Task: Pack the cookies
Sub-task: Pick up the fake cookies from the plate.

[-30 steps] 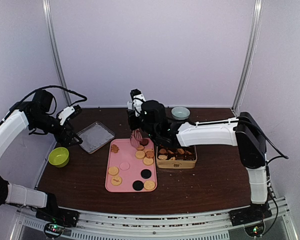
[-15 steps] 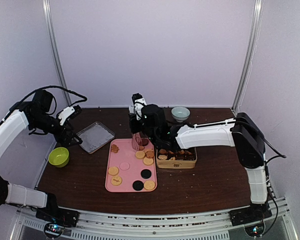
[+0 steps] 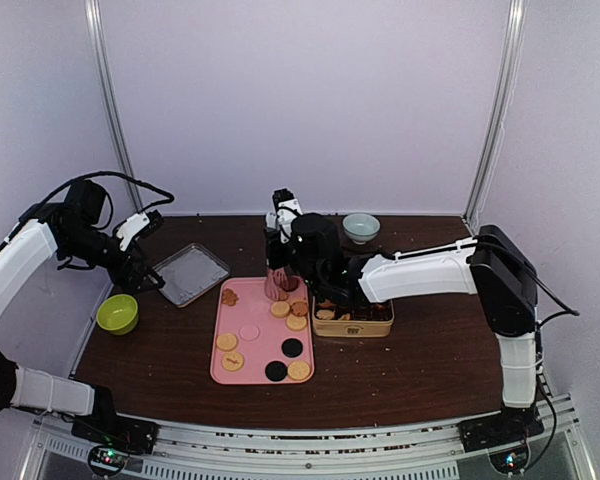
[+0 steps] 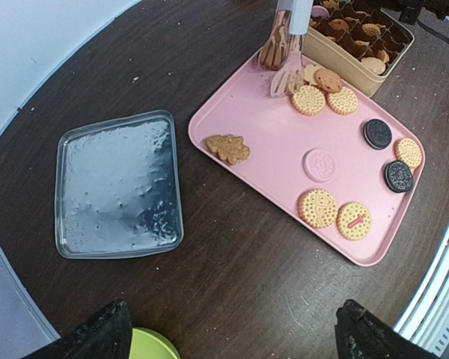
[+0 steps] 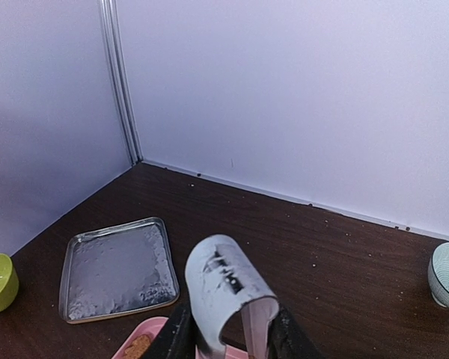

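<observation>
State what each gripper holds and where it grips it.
Right gripper holds tongs near their looped top end. The left gripper holds nothing.

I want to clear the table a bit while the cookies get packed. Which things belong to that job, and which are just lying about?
Part of the job: cookies, pink tray, gold tin, tongs.
Lying about: silver tray, green bowl, pale blue bowl.
</observation>
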`<state>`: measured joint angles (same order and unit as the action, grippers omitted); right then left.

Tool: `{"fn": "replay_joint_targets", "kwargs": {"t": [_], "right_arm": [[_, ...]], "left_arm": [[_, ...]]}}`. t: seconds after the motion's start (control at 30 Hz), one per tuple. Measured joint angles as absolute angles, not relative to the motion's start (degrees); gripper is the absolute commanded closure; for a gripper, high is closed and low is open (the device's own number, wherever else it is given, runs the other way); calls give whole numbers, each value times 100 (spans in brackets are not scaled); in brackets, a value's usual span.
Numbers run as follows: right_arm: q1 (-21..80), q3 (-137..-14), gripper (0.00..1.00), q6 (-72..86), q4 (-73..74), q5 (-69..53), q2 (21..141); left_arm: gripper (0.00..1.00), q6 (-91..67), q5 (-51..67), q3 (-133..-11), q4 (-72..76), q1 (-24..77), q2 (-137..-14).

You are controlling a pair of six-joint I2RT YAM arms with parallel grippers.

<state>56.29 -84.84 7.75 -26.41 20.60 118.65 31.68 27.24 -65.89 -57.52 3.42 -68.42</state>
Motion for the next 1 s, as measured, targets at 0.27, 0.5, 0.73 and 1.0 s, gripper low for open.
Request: {"fn": "replay_joint_targets", "kwargs": {"t": [0.27,0.5,0.73,1.0], "right_arm": [[5627,-8479,80,572,-2504,2204,11852],[5623,-8482,92,596,-2425,2126,11821],[5621,-8477,92,604,-2250,1879,11520],[5621,-7376,91,600,-2425,1741,9725]], "left_arm": [[3,3166,2727,-6589,-5752,342,-6842],[4,3168,2727,-6565,-5754,342,-6812],[4,3168,2729,-6536,-5756,342,-6807],[4,3168,2735,-6536,-5756,342,-6801]]}}
